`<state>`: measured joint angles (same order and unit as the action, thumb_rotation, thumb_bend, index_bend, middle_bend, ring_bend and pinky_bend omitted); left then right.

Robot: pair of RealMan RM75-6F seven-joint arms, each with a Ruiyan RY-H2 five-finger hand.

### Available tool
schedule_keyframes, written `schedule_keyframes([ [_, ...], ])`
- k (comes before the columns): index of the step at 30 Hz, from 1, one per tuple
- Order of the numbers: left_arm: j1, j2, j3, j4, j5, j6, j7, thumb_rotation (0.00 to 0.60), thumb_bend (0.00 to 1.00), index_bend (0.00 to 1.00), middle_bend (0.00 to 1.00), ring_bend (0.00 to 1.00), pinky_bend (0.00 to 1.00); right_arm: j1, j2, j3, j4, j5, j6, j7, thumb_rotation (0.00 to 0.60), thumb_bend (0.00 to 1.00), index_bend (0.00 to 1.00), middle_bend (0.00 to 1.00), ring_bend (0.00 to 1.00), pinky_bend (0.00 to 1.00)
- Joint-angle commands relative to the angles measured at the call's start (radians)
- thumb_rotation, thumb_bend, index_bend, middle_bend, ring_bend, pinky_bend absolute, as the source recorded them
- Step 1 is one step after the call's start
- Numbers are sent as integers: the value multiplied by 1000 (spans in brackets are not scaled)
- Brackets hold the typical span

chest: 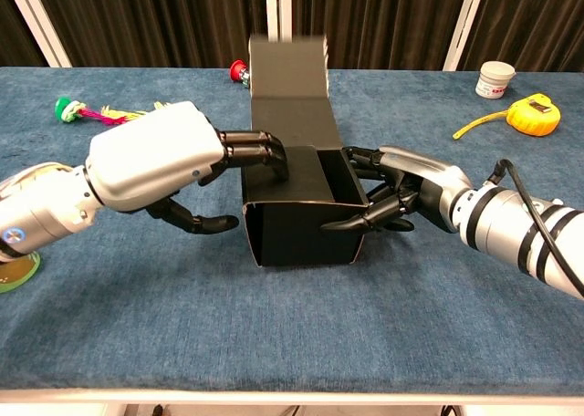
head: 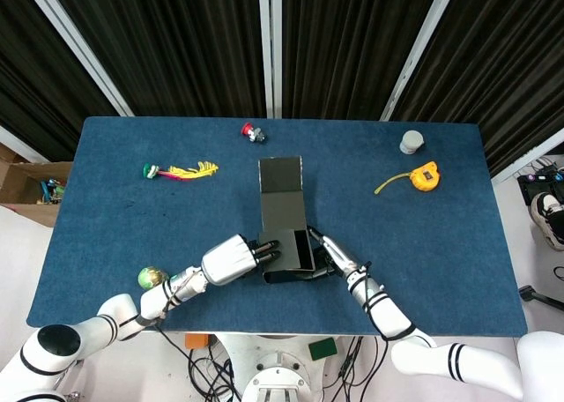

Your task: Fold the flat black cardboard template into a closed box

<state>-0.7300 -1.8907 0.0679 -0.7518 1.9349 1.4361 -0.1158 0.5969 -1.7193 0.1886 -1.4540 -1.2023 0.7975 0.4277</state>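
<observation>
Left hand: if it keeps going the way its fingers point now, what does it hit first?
The black box: the left hand points right, its fingertips already on the folded-in side flap. Beyond that is probably the box's open inside.

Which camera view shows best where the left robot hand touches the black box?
The chest view: the left robot hand presses fingers on the black box side flap. The head view shows it small, contact unclear.
</observation>
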Motion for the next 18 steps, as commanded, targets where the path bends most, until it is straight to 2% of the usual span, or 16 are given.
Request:
schedule_keyframes([
  [1,0,-14,16,19,1,-1,5,600,229,313,276,680,1000,-4,-5,-6,9,-6,5,-1,600,431,322,414,754,1000],
  [18,-9,14,54,-26,3,14,65,600,231,382,377,682,1000,-13,-15,-27,23,-60,36,-10,600,433,309,401,754,1000],
])
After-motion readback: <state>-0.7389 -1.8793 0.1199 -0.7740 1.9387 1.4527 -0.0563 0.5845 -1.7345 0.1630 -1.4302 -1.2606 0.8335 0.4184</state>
